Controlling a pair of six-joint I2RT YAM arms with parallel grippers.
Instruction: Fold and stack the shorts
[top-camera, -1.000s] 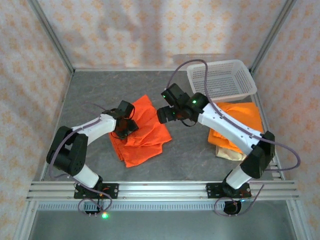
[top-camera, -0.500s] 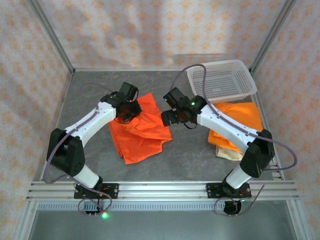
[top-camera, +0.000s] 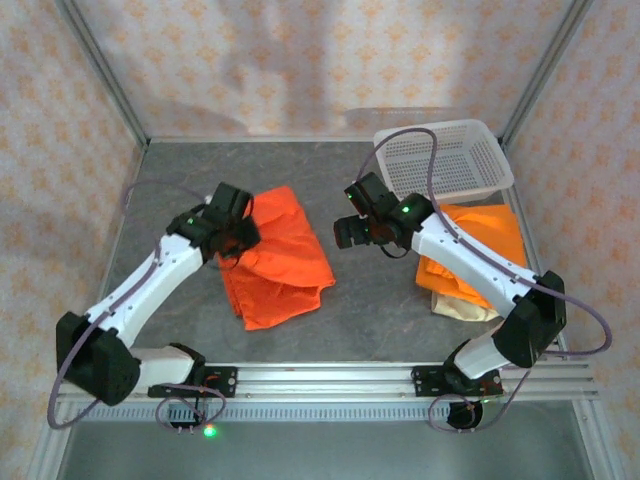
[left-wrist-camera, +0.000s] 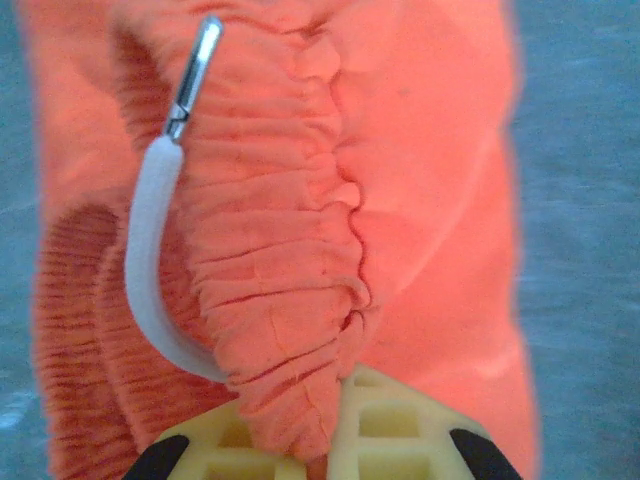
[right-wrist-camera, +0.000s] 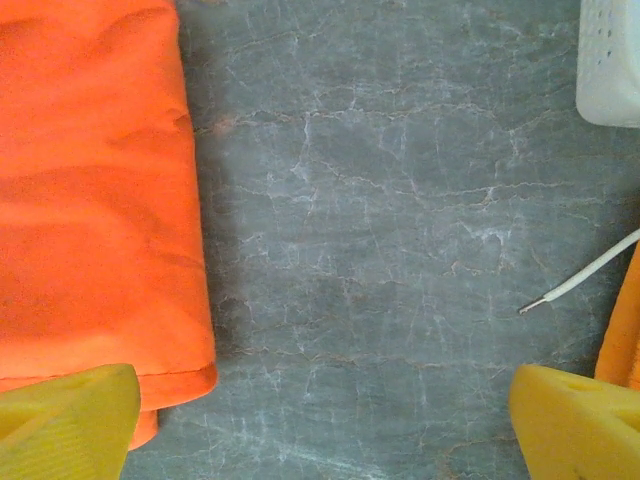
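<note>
Where the left tool (top-camera: 241, 236) meets the cloth, we see its jaws pressed together on the gathered waistband of the loose orange shorts (top-camera: 280, 265). In the left wrist view the elastic bunches into tight ribs between the yellow fingers (left-wrist-camera: 390, 432); a flat white drawstring (left-wrist-camera: 148, 270) with a metal tip curves across that waistband.

The pair is bright orange and rumpled, lying in uneven layers left of the middle of the desk (top-camera: 380, 315); one corner points toward the far edge, and its lower layers splay toward the near edge.

The right tool (top-camera: 350, 232) hangs just right of this pair with its jaws spread wide. In the right wrist view its fingers stand in the two lower corners, with bare grey veined desk between them and nothing gripped; a smooth orange side edge lies at the left of that view.

Near the desk's right edge a folded orange pair (top-camera: 485, 240) lies flat on top of a beige pair (top-camera: 462, 306), whose cream corner shows out at the near side; a thin white cord end (right-wrist-camera: 585, 280) rests on the desk beside the orange edge there. A white mesh basket (top-camera: 443, 160) stands in the far right corner, just beside that stack.
</note>
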